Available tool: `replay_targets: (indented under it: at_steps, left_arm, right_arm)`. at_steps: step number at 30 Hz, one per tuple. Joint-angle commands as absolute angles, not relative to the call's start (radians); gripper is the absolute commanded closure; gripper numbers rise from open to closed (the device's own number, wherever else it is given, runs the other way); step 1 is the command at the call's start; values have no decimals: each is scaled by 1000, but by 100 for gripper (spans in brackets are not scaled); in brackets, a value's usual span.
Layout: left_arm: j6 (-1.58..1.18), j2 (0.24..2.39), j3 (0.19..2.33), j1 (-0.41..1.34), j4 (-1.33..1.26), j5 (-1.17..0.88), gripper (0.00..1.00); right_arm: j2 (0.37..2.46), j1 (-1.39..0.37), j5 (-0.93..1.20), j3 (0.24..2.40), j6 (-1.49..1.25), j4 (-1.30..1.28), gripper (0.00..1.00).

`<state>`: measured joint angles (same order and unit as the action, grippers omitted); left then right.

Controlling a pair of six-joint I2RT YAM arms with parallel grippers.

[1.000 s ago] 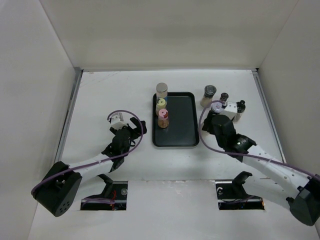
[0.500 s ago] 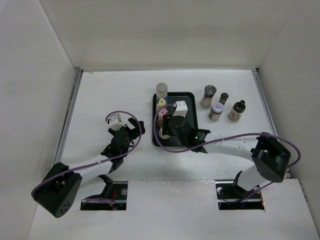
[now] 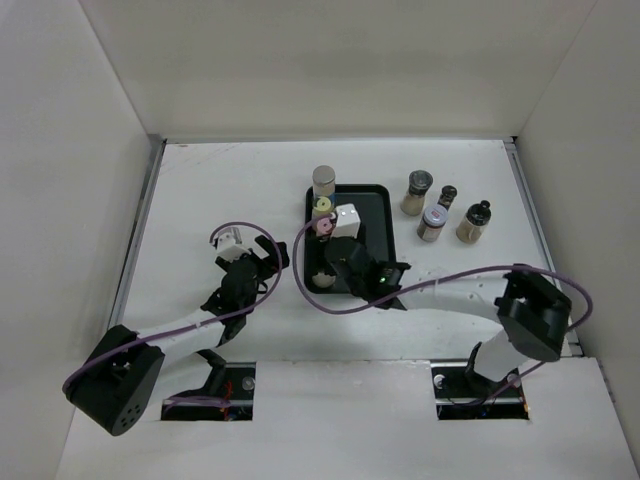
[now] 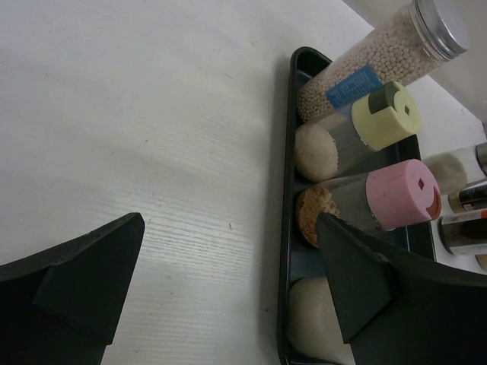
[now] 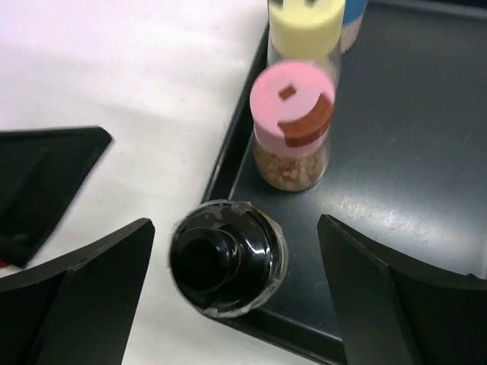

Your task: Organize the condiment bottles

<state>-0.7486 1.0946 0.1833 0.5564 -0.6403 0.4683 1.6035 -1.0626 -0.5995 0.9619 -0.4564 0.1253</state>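
Observation:
In the right wrist view a black-knob jar [image 5: 226, 266] stands in the near left corner of the black tray [image 5: 411, 152]. My right gripper [image 5: 236, 226] is open, its fingers on either side of the jar with gaps. Behind it stand a pink-capped jar [image 5: 293, 114] and a yellow-capped jar [image 5: 306, 23]. From above, the right gripper [image 3: 328, 268] hides that jar. A silver-capped jar [image 3: 323, 180] heads the row. My left gripper [image 3: 272, 255] is open and empty above the table left of the tray [image 4: 288, 228]. Its wrist view shows the jars from the side.
Several more jars stand on the table right of the tray: a grey-capped one [image 3: 418, 190], a black-knob one [image 3: 447, 195], a silver-topped one [image 3: 432, 222] and another black-knob one [image 3: 476, 220]. White walls enclose the table on three sides.
My right arm has swung from the jars on the right over to the tray's left column, and is still moving at its near left corner. The left arm has hardly moved.

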Motion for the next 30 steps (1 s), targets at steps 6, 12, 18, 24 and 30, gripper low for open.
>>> replay_targets:
  at_steps: [6, 12, 18, 24, 30]
  left_arm:
    - [-762, 1085, 181, 550, -689, 460, 0]
    - [-764, 1095, 184, 548, -689, 460, 0]
    - [-764, 1089, 181, 547, -689, 460, 0]
    - [-764, 1088, 183, 547, -687, 457, 0]
    - [-764, 1086, 183, 545, -689, 451, 0]
  right_arm:
    - [1229, -876, -545, 879, -408, 137, 0]
    - [1288, -518, -508, 975, -315, 92, 0]
    - [1550, -344, -474, 1207, -229, -11, 0]
    - [1687, -303, -419, 1315, -222, -52, 0]
    - [1770, -278, -400, 1342, -238, -69, 0]
